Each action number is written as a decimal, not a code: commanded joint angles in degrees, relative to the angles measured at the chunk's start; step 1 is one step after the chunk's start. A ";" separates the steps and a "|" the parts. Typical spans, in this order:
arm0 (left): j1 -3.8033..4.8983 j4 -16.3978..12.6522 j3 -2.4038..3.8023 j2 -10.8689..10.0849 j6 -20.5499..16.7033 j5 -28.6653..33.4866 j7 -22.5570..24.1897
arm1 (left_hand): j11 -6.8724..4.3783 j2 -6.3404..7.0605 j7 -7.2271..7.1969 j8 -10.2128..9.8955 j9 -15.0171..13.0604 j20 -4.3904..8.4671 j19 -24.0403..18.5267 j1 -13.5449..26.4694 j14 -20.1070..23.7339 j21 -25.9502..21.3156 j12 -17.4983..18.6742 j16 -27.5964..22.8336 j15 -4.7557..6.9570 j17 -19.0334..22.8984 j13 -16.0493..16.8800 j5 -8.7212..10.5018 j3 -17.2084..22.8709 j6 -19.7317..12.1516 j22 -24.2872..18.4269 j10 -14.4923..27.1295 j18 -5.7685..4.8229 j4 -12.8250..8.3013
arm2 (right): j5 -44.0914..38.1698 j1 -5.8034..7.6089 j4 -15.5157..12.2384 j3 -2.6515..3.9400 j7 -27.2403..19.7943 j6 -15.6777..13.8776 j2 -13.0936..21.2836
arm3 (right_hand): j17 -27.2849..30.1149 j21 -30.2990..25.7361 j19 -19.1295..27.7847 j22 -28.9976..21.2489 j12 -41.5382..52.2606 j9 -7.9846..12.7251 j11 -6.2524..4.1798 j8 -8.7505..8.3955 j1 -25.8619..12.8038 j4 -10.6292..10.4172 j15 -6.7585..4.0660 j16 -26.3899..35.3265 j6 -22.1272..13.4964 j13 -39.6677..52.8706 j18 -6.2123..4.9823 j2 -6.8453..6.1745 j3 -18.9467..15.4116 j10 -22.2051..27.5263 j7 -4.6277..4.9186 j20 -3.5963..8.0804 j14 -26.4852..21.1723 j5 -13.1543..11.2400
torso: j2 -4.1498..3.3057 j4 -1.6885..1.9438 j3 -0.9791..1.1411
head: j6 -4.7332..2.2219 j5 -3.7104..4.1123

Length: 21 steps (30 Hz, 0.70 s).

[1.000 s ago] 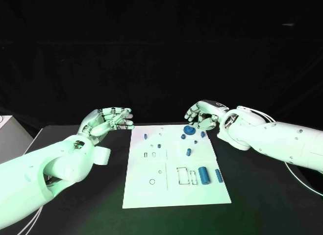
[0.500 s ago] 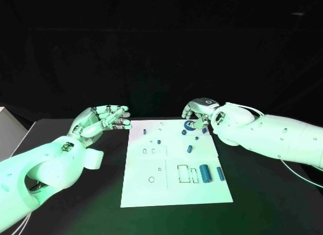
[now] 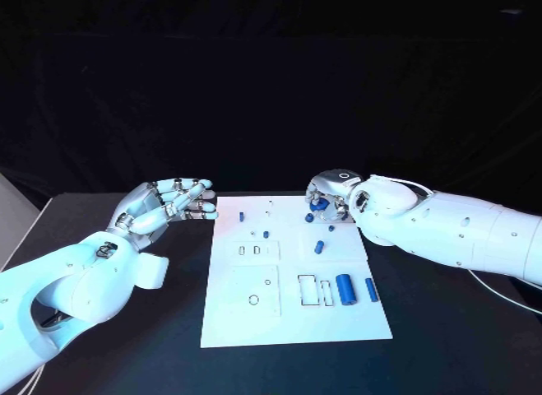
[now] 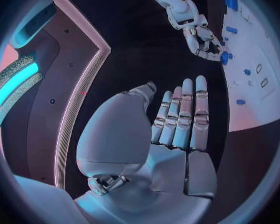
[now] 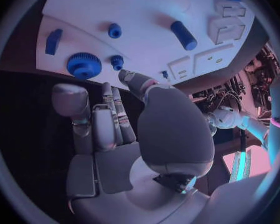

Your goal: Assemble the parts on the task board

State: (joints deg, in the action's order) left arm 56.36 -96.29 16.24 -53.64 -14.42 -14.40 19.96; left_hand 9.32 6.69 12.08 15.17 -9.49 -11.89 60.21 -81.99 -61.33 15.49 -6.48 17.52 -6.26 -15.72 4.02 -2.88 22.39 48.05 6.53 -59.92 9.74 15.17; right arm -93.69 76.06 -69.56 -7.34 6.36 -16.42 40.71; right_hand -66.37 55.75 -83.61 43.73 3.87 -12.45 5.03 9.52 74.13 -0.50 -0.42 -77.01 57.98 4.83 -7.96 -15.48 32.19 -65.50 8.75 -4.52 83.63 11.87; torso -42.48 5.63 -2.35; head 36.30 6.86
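on a black table (image 3: 128,346), a white task board (image 3: 289,317) lies between the robot's two arms. nearest the camera in the head view, two blue cylinders, a larger one (image 3: 345,289) and a slimmer one (image 3: 370,289), lie on the board's right side beside rectangular cutouts. farther back a short blue peg (image 3: 319,246) lies loose, and small blue parts stand near the far edge. the left hand (image 3: 166,206) hangs over the bare table just left of the board, empty; its wrist view shows the fingers (image 4: 184,114) straight and side by side. the right hand (image 3: 330,197) hovers over the far right corner, fingers arched above a blue gear (image 3: 319,204). the right wrist view shows what the head view hides: the gear (image 5: 84,65) lies flat on the board, clear of the fingertips (image 5: 130,78), the hand holding nothing. black drapes close off the room behind.
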 commanded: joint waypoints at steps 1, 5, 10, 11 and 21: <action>0.00 -0.20 0.06 0.02 1.24 -0.38 0.09 | 0.24 0.74 1.04 0.01 0.02 0.13 0.39 -0.05 -0.08 0.37 0.24 0.31 0.01 -0.13 -0.07 -0.05 0.26 0.35 0.05 -0.35 0.74 0.00 | -1.45 -0.10 0.01 0.01 0.64 2.54 -0.02 | -0.08 0.44 -0.80 0.21 -0.26 -0.08 0.07 -0.21 -0.19 -0.21 0.12 -0.29 -0.26 0.11 1.02 -0.42 -0.27 0.30 -0.06 -0.01 2.77 -0.16 | -0.54 0.20 -0.16 | -0.09 0.08; -0.01 -0.18 0.07 -0.02 1.23 -0.40 0.00 | 0.24 0.74 1.04 0.01 0.02 0.13 0.39 -0.05 -0.08 0.37 0.24 0.31 0.01 -0.13 -0.07 -0.05 0.26 0.35 0.05 -0.35 0.74 0.00 | -1.38 -0.24 0.06 0.01 0.47 2.89 -0.07 | -0.14 0.59 -0.81 0.40 -0.23 -0.13 0.08 -0.15 -0.21 -0.27 0.12 -0.38 -0.15 0.16 1.03 -0.37 -0.33 0.30 -0.05 -0.02 2.77 -0.12 | -0.79 0.24 -0.23 | -0.21 0.22; -0.01 -0.13 0.07 -0.03 1.25 -0.44 -0.14 | 0.24 0.74 1.04 0.01 0.02 0.13 0.39 -0.05 -0.08 0.37 0.24 0.31 0.01 -0.13 -0.07 -0.05 0.26 0.35 0.05 -0.35 0.74 0.00 | -1.27 -0.44 0.22 0.01 0.35 3.06 -0.21 | -0.24 0.74 -0.81 0.57 -0.20 -0.17 0.08 -0.11 -0.18 -0.31 0.13 -0.48 -0.07 0.21 1.05 -0.28 -0.34 0.28 -0.04 -0.03 2.77 -0.05 | -1.27 0.37 -0.33 | -0.58 0.37; -0.01 -0.13 0.07 -0.03 1.25 -0.45 -0.15 | 0.24 0.74 1.04 0.01 0.02 0.13 0.39 -0.05 -0.08 0.37 0.24 0.31 0.01 -0.13 -0.07 -0.05 0.26 0.35 0.05 -0.35 0.74 0.00 | -1.26 -0.47 0.23 0.01 0.34 3.06 -0.24 | -0.24 0.74 -0.81 0.57 -0.20 -0.17 0.08 -0.11 -0.18 -0.31 0.13 -0.48 -0.07 0.21 1.05 -0.28 -0.34 0.28 -0.04 -0.03 2.77 -0.05 | -1.39 0.38 -0.32 | -0.64 0.34; -0.01 -0.18 0.08 -0.18 1.30 -0.50 -0.34 | 0.28 0.78 1.11 -0.03 0.04 0.13 0.38 -0.03 -0.04 0.37 0.32 0.31 -0.01 -0.21 -0.08 -0.05 0.29 0.33 0.05 -0.34 0.72 0.00 | -1.22 -0.57 0.32 0.02 0.37 2.97 -0.42 | -0.32 1.63 -0.87 1.65 -0.08 -0.33 0.10 0.02 -0.07 -0.58 0.16 -0.76 0.18 0.47 1.17 0.22 -0.15 0.00 0.03 -0.05 2.72 0.32 | -2.11 0.49 -0.40 | -1.18 0.45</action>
State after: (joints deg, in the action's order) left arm 56.34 -96.28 16.26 -53.82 -14.20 -14.59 19.55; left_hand 9.52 6.91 12.08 15.17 -9.49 -11.89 60.20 -82.22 -61.32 15.48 -6.48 17.52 -6.26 -15.88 4.02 -2.88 22.39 48.05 6.51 -60.12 9.72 15.17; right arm -94.18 75.62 -69.25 -7.26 6.64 -14.46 40.38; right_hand -66.65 57.10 -83.60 45.32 3.87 -12.73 5.04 9.52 74.13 -0.74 -0.42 -77.57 57.98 5.22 -7.96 -15.47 31.97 -65.51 8.75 -4.52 83.63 11.89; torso -44.27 6.08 -2.73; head 35.24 7.33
